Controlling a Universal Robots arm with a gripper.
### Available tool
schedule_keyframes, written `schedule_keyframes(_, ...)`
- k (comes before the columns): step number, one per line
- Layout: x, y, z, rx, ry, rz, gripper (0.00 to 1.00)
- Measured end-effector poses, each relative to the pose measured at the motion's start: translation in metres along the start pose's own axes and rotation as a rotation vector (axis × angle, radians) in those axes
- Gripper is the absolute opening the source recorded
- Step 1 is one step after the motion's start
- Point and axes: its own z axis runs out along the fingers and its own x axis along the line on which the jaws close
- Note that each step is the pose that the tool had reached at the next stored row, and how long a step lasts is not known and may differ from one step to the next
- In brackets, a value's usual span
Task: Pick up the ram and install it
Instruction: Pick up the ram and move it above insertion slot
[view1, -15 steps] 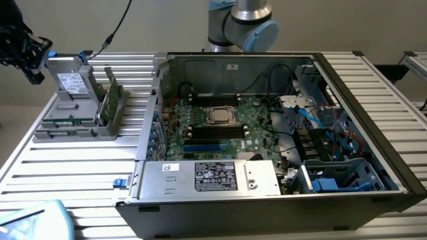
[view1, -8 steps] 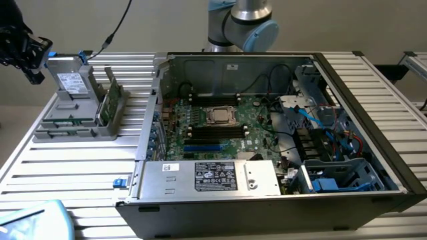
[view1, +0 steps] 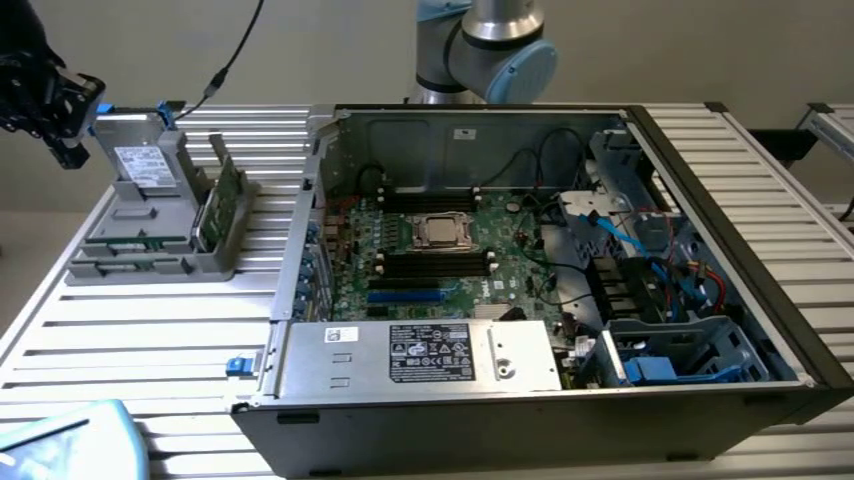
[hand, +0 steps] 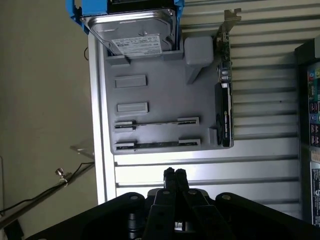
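Observation:
The ram (hand: 156, 122) is a thin stick seen edge-on, standing in a slot of the grey holder (hand: 150, 65); in the exterior view it shows as a greenish strip (view1: 138, 243) low in the holder (view1: 147, 262). A second thin strip (hand: 156, 145) stands in the slot beside it. My gripper (hand: 173, 175) is shut with nothing between its fingers, and hangs over the ribbed table just short of the holder's edge. It appears as a black shape (view1: 64, 150) at the exterior view's far left, above the holder. The black motherboard slots (view1: 430, 262) lie inside the open case.
A grey drive with a white label (hand: 137, 40) and a wider green card (view1: 224, 205) stand in the same holder. The open computer case (view1: 694, 300) fills the exterior view's right, with a power supply (view1: 420, 355) at its front. A loose cable (hand: 35, 197) hangs beside the table.

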Motion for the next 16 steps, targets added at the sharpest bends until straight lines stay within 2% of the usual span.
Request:
schedule_keyframes(3,-0.0001,0.0,0.0001,0.0022,0.0022,-0.039,0.11)
schedule_keyframes(16,-0.0001,-0.0001,0.0014,0.0129,0.0148,-0.274,0.11)
